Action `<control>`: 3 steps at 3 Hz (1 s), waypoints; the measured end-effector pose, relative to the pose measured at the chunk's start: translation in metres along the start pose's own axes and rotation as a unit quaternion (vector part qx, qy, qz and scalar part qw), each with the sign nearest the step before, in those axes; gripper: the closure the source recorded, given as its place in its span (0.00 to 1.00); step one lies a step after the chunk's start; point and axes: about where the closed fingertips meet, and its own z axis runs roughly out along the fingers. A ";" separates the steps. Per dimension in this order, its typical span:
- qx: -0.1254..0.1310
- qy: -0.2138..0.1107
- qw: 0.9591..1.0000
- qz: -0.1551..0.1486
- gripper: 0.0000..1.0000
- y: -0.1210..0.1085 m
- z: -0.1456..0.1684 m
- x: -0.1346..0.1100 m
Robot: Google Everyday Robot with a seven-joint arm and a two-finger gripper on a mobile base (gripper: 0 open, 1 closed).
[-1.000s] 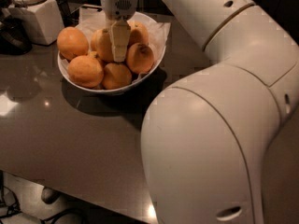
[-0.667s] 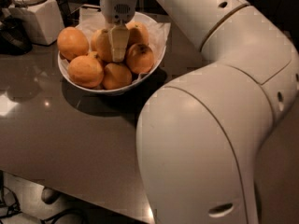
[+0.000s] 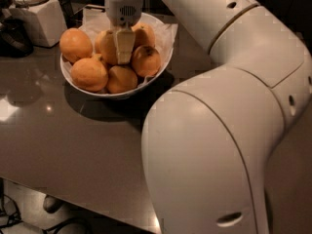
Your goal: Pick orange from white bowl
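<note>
The white bowl [image 3: 161,67] stands on the grey table near its back edge, lined with crinkled white paper and filled with several oranges. One orange [image 3: 108,47] lies in the middle of the pile and another orange [image 3: 145,61] lies to its right. My gripper [image 3: 123,47] hangs straight down from the arm over the middle of the bowl. Its tip is down among the oranges, between these two. It hides part of the middle orange. No orange is lifted out of the bowl.
A white boxy container [image 3: 41,16] with a lid stands left of the bowl at the back. A dark object [image 3: 14,33] sits at the far left. My arm's large white links [image 3: 214,145] fill the right half of the view. The table's front edge [image 3: 73,199] runs below.
The gripper stays over the middle of the bowl, barely lower. The arm's big links have shifted slightly left. The oranges have not moved.
</note>
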 end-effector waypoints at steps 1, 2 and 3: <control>0.000 0.000 1.000 0.000 1.00 0.000 -0.001 0.000; 0.000 0.000 1.000 0.000 1.00 0.000 -0.001 0.000; 0.000 0.000 1.000 0.000 1.00 0.000 -0.001 0.000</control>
